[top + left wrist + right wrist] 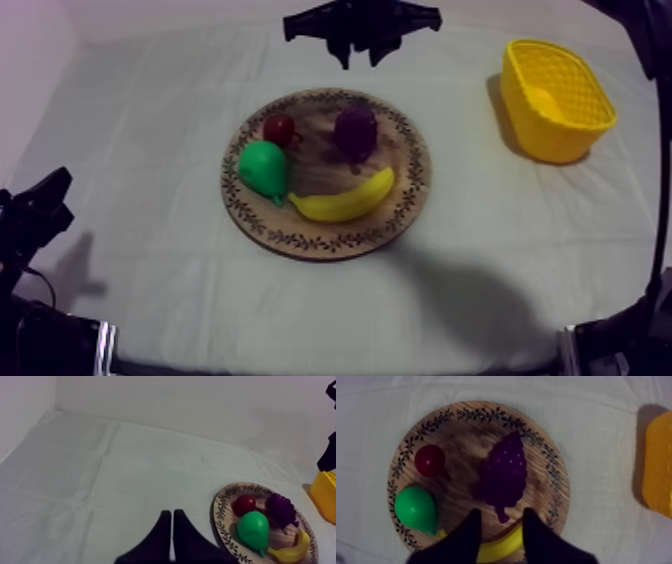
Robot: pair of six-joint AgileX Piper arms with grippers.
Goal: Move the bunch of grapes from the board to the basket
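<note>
The right gripper [501, 511] hangs above the wooden board [461, 413], its two black fingers spread apart with nothing held between them. The bunch of grapes [505, 473] lies on the board just ahead of the fingertips. Its stalk end points back into the gap between them, and the fingers do not touch it. The fingers partly cover the banana [498, 548], so only its middle shows between them and one tip beyond the left finger. Off to one side of the fingers lie the pear [415, 508] and, farther ahead, the small red fruit [430, 460]. On the opposite side, well apart from the board, is the yellow basket [658, 471], cut off at the frame so only one wall shows. Bare cloth [601, 436] lies between the board's rim and the basket.

From above, the right gripper [360, 55] hangs near the far rim of the board [330, 240], with the grapes [355, 130] just on its near side. The basket [545, 140] stands alone to one side. What lies inside it is hard to make out.

The left gripper [172, 512] has its fingers pressed together into a narrow wedge, holding nothing. Wide bare cloth stretches ahead of it. The board [222, 521] lies off to its side, with the grapes [281, 508] on its far part. A corner of the basket [324, 493] is cut off beyond.
</note>
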